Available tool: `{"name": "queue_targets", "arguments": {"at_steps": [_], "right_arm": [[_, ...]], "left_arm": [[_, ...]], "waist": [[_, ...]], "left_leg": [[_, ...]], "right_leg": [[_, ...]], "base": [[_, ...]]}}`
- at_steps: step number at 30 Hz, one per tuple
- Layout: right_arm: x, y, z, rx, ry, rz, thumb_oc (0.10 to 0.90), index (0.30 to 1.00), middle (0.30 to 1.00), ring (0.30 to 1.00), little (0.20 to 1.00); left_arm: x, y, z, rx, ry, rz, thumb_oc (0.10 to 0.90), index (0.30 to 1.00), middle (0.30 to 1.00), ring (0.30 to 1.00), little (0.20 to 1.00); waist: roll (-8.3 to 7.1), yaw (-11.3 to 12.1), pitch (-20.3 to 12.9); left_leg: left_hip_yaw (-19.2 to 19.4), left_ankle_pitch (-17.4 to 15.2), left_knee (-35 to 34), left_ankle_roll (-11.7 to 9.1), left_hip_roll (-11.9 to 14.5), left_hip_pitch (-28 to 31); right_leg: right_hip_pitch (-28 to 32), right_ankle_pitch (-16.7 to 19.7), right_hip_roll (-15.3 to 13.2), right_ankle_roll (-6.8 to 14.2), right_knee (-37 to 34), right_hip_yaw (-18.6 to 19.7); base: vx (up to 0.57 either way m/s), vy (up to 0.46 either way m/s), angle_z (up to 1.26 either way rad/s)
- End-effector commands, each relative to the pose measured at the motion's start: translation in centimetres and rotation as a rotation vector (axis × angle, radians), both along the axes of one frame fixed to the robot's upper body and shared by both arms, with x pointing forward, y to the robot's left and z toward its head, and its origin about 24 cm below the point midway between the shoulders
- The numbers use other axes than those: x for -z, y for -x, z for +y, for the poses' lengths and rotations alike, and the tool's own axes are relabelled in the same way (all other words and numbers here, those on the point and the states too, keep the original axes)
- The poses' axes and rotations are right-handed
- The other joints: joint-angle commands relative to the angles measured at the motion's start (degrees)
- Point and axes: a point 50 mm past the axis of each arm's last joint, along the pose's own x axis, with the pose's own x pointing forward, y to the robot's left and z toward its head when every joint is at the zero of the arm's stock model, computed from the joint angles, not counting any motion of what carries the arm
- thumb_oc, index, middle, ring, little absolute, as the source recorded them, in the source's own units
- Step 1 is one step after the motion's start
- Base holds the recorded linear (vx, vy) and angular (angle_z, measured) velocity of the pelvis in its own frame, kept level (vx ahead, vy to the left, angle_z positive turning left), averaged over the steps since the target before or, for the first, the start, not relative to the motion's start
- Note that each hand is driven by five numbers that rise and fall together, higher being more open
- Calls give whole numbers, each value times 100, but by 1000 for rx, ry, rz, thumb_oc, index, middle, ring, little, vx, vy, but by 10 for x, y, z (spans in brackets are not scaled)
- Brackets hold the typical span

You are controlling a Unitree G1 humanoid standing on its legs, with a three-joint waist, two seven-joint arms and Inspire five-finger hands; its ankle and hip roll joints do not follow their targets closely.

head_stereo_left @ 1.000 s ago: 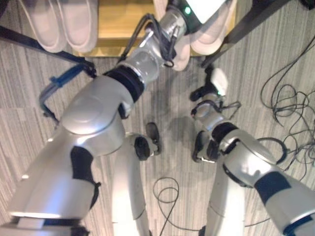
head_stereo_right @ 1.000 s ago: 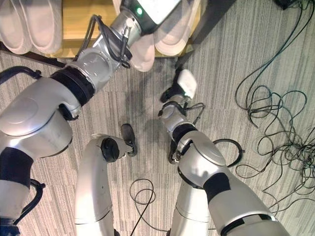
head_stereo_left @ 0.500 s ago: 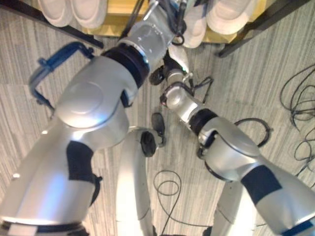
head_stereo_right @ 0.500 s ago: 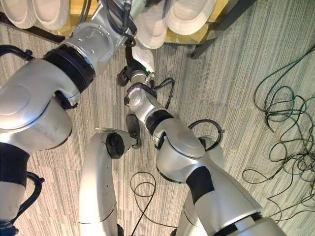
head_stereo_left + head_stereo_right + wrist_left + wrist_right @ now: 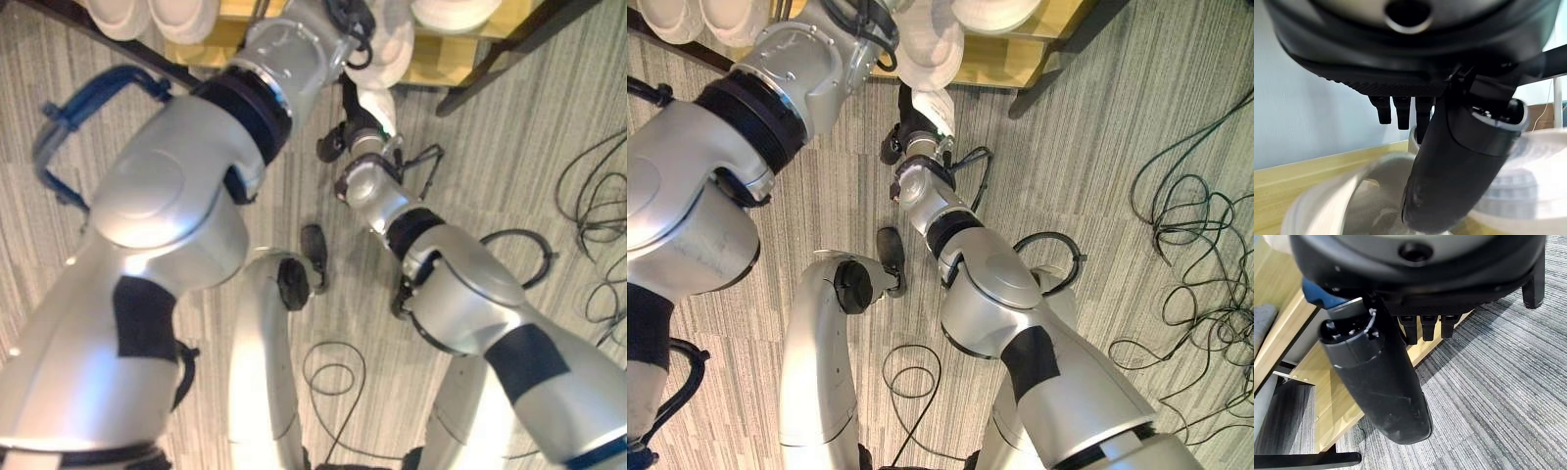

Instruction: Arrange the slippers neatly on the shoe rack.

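My left arm reaches up to the wooden shoe rack (image 5: 431, 70). My left hand (image 5: 1400, 54) has its thumb (image 5: 1449, 166) down inside a white slipper (image 5: 1337, 196), with the fingers over the slipper's upper. That slipper (image 5: 397, 44) overhangs the shelf's front edge. A pair of white slippers (image 5: 147, 15) lies at the shelf's left end, and one more slipper (image 5: 451, 12) lies to the right of the held one. My right hand (image 5: 348, 132), with its white thumb cover, hovers just below the held slipper. It holds nothing, and its fingers (image 5: 1422, 328) are relaxed over the carpet.
The rack's black frame legs (image 5: 509, 44) slant down to the grey striped carpet. A blue handle (image 5: 69, 117) curves up at the left beside my left arm. A tangle of loose cables (image 5: 1195, 225) lies on the floor at the right.
The view has shifted away from the rack. My right hand has risen and moved left, from right of the held slipper to just beneath it. My left hand keeps the slipper at the shelf's edge.
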Motion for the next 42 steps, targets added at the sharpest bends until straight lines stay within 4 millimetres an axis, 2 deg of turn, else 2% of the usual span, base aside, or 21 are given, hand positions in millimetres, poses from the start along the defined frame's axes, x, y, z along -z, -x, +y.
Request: {"name": "queue_targets", "arguments": {"at_steps": [1,7,9,20,27,28,30,31,36,42], "right_arm": [[-33,13,29,-45,-57,-61,800,900,900,900,900],[-28,12,26,-31,-80,-32,800,900,900,900,900],[-21,11,26,-31,-83,-2,800,900,900,900,900],[-6,12,29,-27,-87,34,800,900,900,900,900],[3,12,29,-24,-98,64,800,900,900,900,900],[0,7,16,30,-110,79,800,900,900,900,900],[-16,4,9,7,-72,-4,800,900,900,900,900],[-6,2,3,17,-48,19,800,900,900,900,900],[12,2,2,8,-47,55,800,900,900,900,900],[13,2,2,12,-56,52,800,900,900,900,900]], "left_arm": [[-65,38,-9,57,86,-169,800,900,900,900,900],[-66,38,-7,35,74,-167,800,900,900,900,900],[-63,34,-6,17,62,-154,800,900,900,900,900],[-55,33,-15,-24,-46,-164,800,900,900,900,900],[-56,37,-21,14,-40,-177,800,900,900,900,900],[-66,42,-16,6,-17,-203,800,900,900,900,900],[-61,42,-16,32,-73,-220,800,900,900,900,900],[-58,39,-14,19,-81,-222,800,900,900,900,900],[-60,41,-14,20,-84,-239,800,900,900,900,900],[-54,39,-11,46,-82,-234,800,900,900,900,900]], "waist": [[-35,77,-180],[-1,100,-166],[15,100,-157],[112,140,-141],[165,139,-140],[55,52,-139],[42,58,-136],[24,52,-134],[4,17,-131],[37,38,-131]], "left_leg": [[-713,-1202,482,-283,-97,731],[-775,-1302,727,-274,-104,731],[-804,-1371,901,-274,-82,731],[-958,-1653,1385,-241,-92,731],[-1036,-1763,1646,-218,-156,731],[-1056,-1770,1684,-211,-165,731],[-1062,-1798,1720,-224,-146,731],[-1067,-1830,1772,-227,-146,731],[-1124,-1887,1945,-222,-184,731],[-1222,-2014,2408,-218,-220,731]], "right_leg": [[392,45,-12,510,-152,771],[392,-34,16,471,58,774],[392,-118,65,436,248,796],[392,-358,116,374,727,840],[392,-488,125,347,1025,884],[392,-512,140,335,1079,894],[392,-540,137,331,1108,897],[392,-568,158,327,1148,910],[392,-650,198,312,1334,959],[392,-842,185,254,1863,1045]], "base": [[-8,-46,3],[15,-35,1],[54,-36,1],[18,-22,1],[4,-12,1],[9,-38,2],[0,-21,1],[0,0,0],[0,0,0],[17,-18,2]]}}
